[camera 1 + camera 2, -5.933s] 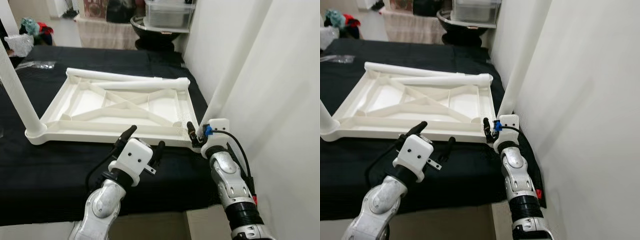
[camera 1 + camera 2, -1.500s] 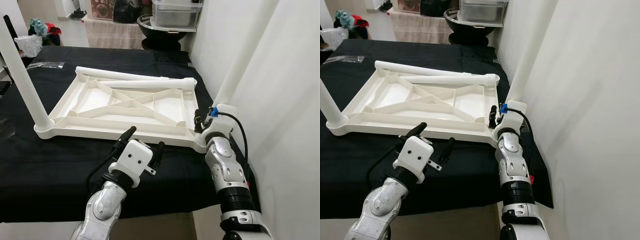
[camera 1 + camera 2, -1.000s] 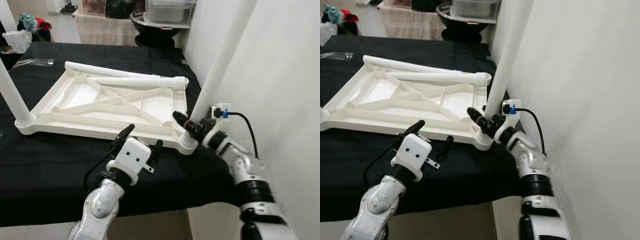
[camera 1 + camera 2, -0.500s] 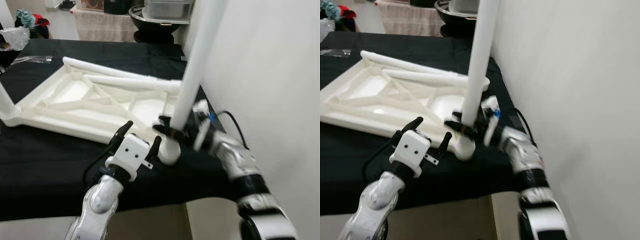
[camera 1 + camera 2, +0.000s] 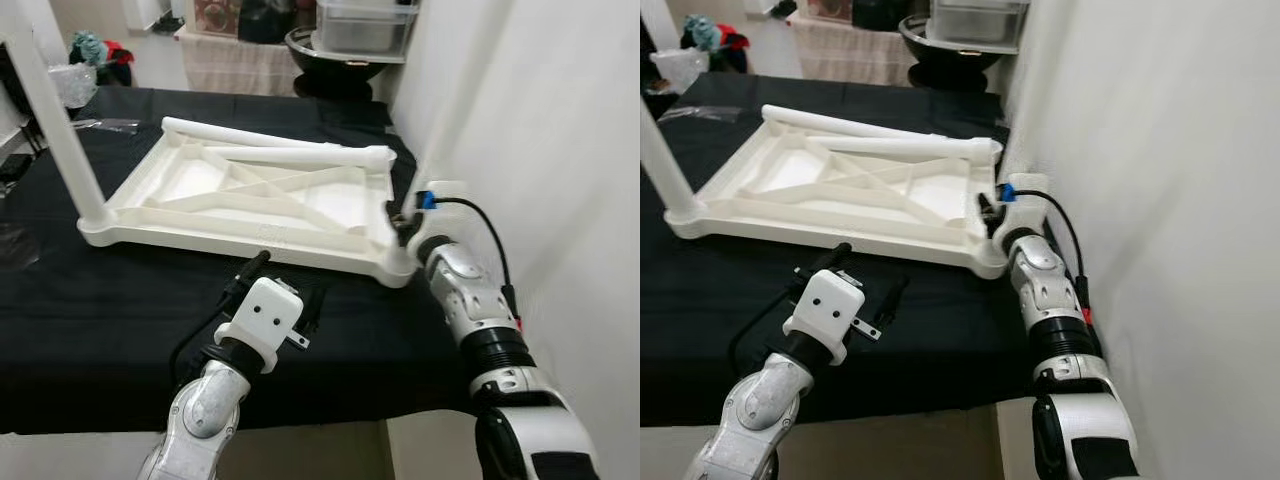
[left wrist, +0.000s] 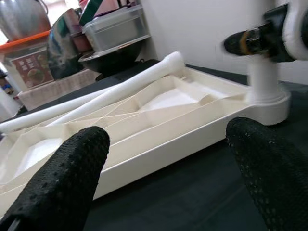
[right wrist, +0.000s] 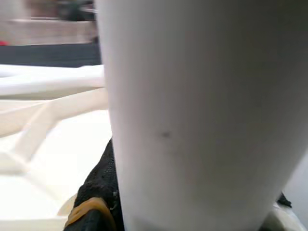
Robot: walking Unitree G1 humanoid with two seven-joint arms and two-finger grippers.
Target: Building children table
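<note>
While an upright leg point(image 5: 62, 135) stands at the near-left corner of the upturned white tabletop point(image 5: 245, 205) on the black-covered desk point(image 5: 90, 310), the left gripper point(image 5: 280, 290) hovers with fingers spread wide, and the right gripper point(image 5: 398, 222) clasps the right corner leg point(image 7: 192, 115).

Home, prob. a bedroom/spare rm w/ household clutter: black-sheeted table point(image 5: 120, 330) along a white wall point(image 5: 560, 150), towel-draped stand point(image 5: 245, 65), clear storage tub point(image 5: 365, 25), dark bowl point(image 5: 335, 50), clothes pile point(image 5: 95, 48) at back.
</note>
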